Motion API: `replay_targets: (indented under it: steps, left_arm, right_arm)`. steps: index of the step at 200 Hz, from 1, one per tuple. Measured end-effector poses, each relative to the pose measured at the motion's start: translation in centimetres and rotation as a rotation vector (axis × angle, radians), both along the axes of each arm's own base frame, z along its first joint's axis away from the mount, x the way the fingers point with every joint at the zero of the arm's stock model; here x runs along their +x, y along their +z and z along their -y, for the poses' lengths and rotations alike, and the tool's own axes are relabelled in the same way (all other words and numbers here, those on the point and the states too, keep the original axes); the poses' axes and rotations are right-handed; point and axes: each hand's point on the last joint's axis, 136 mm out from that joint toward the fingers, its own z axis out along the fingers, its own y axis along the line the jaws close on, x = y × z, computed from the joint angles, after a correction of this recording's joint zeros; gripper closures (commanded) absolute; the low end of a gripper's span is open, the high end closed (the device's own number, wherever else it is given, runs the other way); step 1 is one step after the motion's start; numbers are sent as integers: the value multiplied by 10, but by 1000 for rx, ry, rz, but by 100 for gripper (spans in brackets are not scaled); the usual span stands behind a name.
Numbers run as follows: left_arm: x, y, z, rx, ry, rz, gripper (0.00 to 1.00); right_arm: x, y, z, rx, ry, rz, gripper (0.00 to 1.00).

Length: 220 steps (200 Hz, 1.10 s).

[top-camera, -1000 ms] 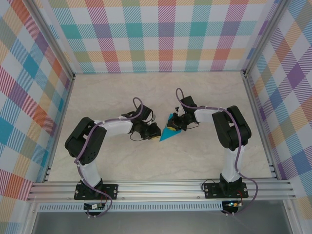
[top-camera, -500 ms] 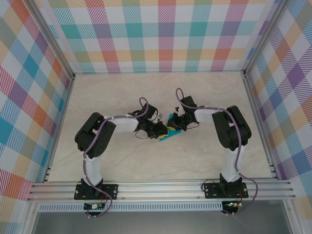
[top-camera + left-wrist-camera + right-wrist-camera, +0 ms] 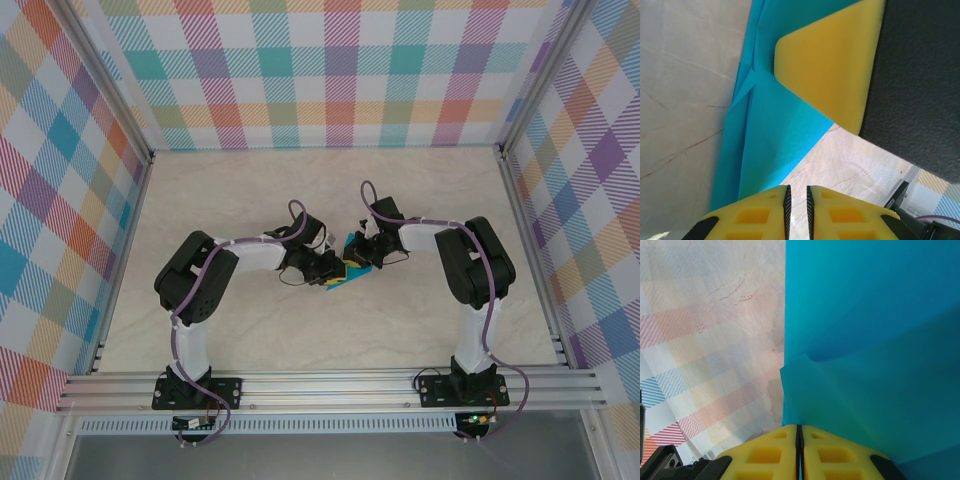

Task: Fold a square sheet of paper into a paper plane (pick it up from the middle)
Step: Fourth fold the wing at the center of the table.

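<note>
Top camera overlooks the whole table from behind; both wrist cameras sit close, all sharing the teal paper

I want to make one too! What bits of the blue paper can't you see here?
- Left wrist: the paper runs off the top edge, and a right finger covers part.
- Right wrist: it runs off the top and right edges.
- Top: the arms cover most of it; folds too small to tell.

Pale marbled table; plaid walls around; aluminium rail along near edge.
</note>
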Motion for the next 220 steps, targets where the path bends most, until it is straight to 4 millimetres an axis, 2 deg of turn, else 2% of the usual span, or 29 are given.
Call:
replay_targets:
  steps: [48, 120, 220]
  left_arm:
    - [2, -13, -9, 75, 5, 12, 85]
    - [1, -15, -12, 78, -5, 38, 86]
    - [-10, -17, -30, 116, 14, 61, 88]
  right_arm:
    - [0, 0, 0, 0, 0, 0, 89]
    - [0, 0, 0, 0, 0, 0, 89]
    - [0, 0, 0, 2, 1, -1, 88]
